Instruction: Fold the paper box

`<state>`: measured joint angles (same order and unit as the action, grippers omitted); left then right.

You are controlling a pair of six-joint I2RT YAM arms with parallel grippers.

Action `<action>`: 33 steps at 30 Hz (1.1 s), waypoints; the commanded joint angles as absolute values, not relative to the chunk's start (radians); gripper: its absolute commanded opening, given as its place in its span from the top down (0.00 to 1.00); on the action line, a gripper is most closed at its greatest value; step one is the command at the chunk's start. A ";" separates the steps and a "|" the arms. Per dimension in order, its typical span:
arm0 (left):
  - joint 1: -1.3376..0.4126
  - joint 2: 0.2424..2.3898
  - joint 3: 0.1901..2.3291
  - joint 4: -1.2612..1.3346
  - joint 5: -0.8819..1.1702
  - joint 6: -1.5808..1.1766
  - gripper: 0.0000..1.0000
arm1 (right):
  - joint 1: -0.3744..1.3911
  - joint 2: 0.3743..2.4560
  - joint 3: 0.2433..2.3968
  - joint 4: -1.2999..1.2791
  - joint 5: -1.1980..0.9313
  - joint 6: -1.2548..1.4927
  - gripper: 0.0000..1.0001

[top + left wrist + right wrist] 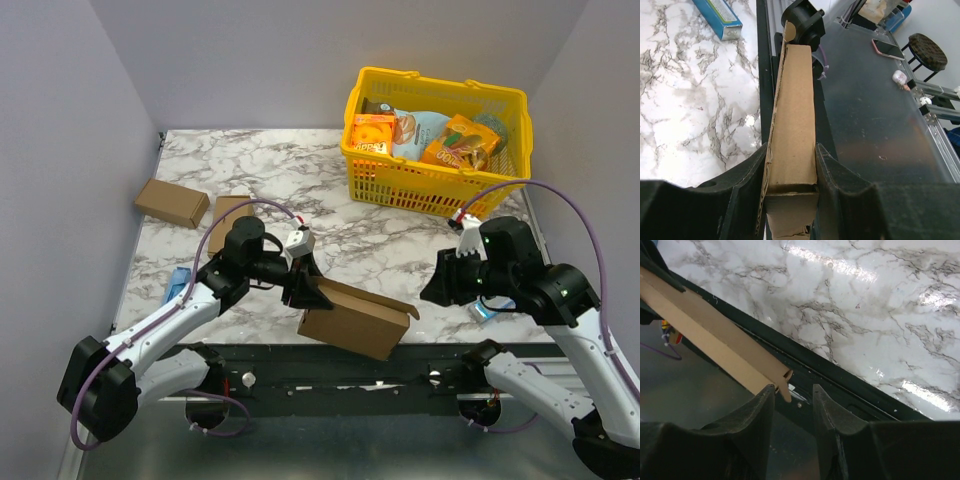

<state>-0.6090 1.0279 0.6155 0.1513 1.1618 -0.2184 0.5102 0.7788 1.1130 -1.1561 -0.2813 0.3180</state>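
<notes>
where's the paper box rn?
Top view: the paper box is at the near edge of the table, centre, between the arms; left gripper clamped on its left end, right gripper at its right flap.

We see a marble-patterned table (370,240) with a yellow plastic basket (432,188) at its far right, filled with snack packets, among them an orange packet (372,133) at the left end. A small brown box (172,203) lies at the far left, and a second small box (226,212) is just beside it. A blue carton (717,17) lies near the table's left front edge. Off the table we see a phone (888,49) and a dark stool (927,50).
</notes>
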 commanded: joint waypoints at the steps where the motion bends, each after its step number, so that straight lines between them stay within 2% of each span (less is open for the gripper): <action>1: -0.603 1.043 0.647 0.120 1.174 -0.187 0.88 | 0.506 0.742 1.152 -1.262 -0.330 0.281 0.57; 10: -0.603 1.037 0.650 0.091 1.144 -0.167 0.88 | 0.506 0.738 1.063 -1.190 -0.414 0.238 0.65; 26: -0.603 1.048 0.650 0.089 1.140 -0.169 0.88 | 0.508 0.762 0.954 -1.088 -0.462 0.242 0.67; 33: -0.603 1.049 0.650 0.087 1.134 -0.167 0.88 | 0.508 0.781 0.934 -1.051 -0.479 0.252 0.71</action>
<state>-0.6086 1.0477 0.6170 0.0868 1.1477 -0.1795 0.5102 0.7708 0.9463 -1.0901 -0.4435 0.2543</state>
